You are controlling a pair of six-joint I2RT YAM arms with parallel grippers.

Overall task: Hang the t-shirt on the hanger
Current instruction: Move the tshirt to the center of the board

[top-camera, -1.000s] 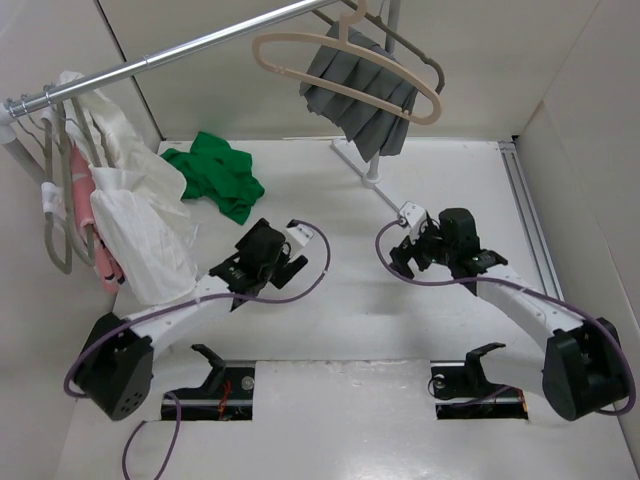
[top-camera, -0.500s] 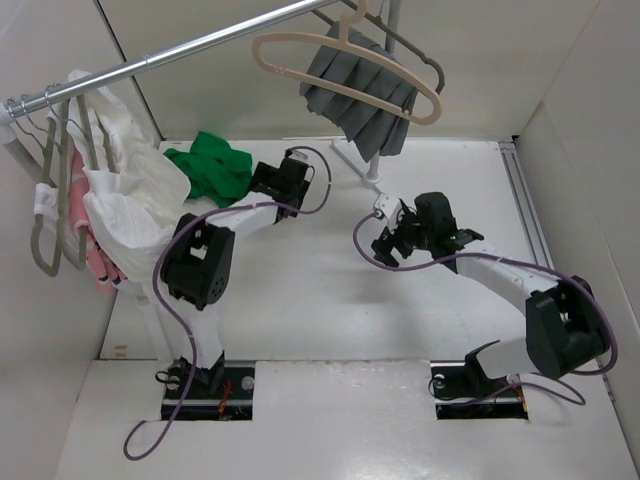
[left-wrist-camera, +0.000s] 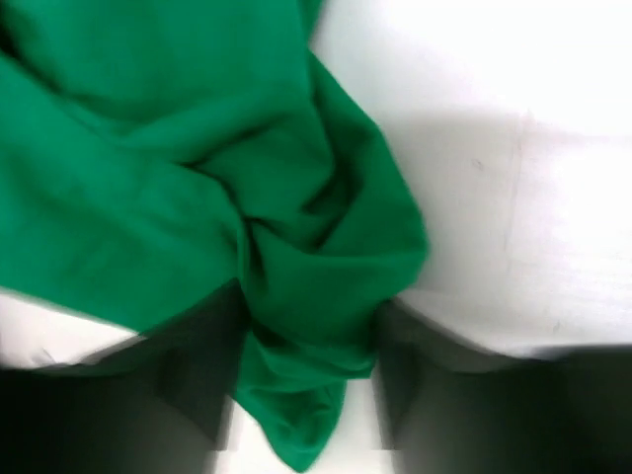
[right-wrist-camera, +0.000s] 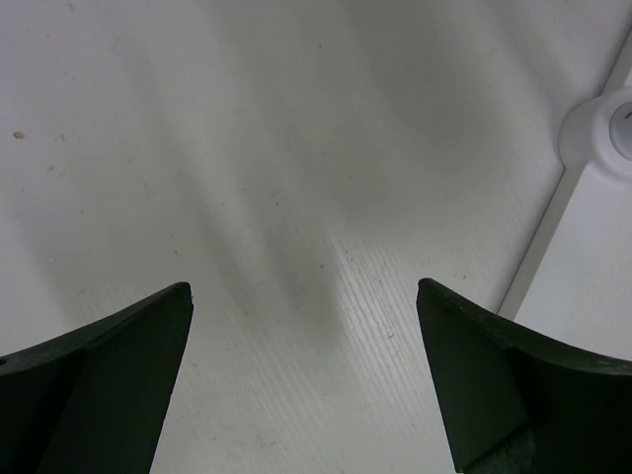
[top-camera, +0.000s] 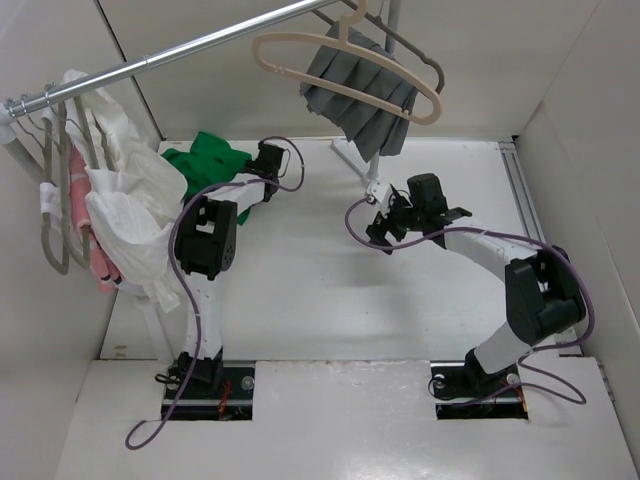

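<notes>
Left pincer (left-wrist-camera: 306, 425): partly open, fingers astride a fold at the right edge of the t-shirt (left-wrist-camera: 148, 148). The blur leaves it unclear whether the cloth is pinched. Nearer arm.
T-shirt: crumpled heap on the table (right-wrist-camera: 296, 148), no clear long axis.
Right pincer (right-wrist-camera: 304, 286): wide open, empty, well right of the t-shirt.
Hanger (top-camera: 262, 50): overhead, right of the t-shirt, bare.

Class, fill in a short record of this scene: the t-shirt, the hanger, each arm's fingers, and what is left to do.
t-shirt: crumpled on the table, far left, beside white garments
hanger: bare, up at the rail
left gripper: fingers either side of a t-shirt fold; grip unclear
right gripper: fingers open over bare table, holding nothing
left to do: t-shirt not yet on the hanger
</notes>
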